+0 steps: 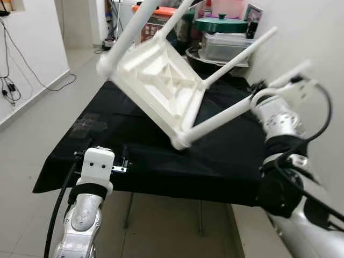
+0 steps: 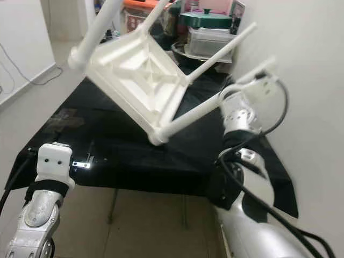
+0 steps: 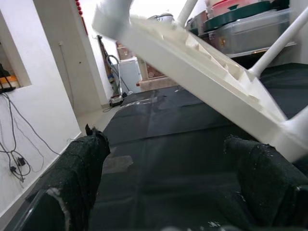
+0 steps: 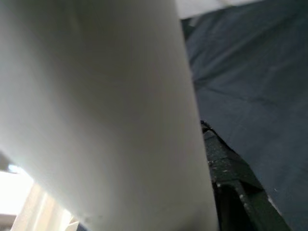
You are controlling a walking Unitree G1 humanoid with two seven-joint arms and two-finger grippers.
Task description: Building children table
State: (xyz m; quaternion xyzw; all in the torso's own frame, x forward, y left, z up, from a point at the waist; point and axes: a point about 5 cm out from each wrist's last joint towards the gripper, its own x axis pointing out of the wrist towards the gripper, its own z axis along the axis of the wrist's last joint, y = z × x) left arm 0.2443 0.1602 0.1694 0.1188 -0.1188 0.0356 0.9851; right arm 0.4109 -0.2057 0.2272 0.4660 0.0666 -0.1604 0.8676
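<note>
No brand, label or writing can be read on anything here; the stored boxes at the back are too blurred to tell.

White children's table (image 1: 161, 86): inverted and tilted, held in the air over the black cloth (image 1: 161, 156) that covers the work table. Ribbed underside of the top faces the camera and slopes down toward the robot, upper corner far-left, lowest corner near-centre. Four round legs stick out from the corners; two run up and away toward the back of the room, two run out toward the robot's right and the white wall (image 1: 312, 37). The long axis of the near leg (image 1: 226, 115) lies diagonally, from the low corner up to the right.

Right gripper (image 1: 258, 91): at the outer part of that near leg, beside the wall. The right wrist view shows the white tube pressed close against the lens with one black finger (image 4: 231, 192) along it, so it appears clamped on the leg, though the fingertips themselves are hidden.

Left gripper (image 3: 168, 192): low at the near-left edge of the cloth, below the table's top, fingers spread wide, holding nothing. Not touching the table.

Behind: a green lid (image 1: 220, 24) on stacked clear plastic containers (image 1: 226, 45), an orange lid (image 1: 156, 11). Cables (image 1: 11, 86) hang on the left wall.
</note>
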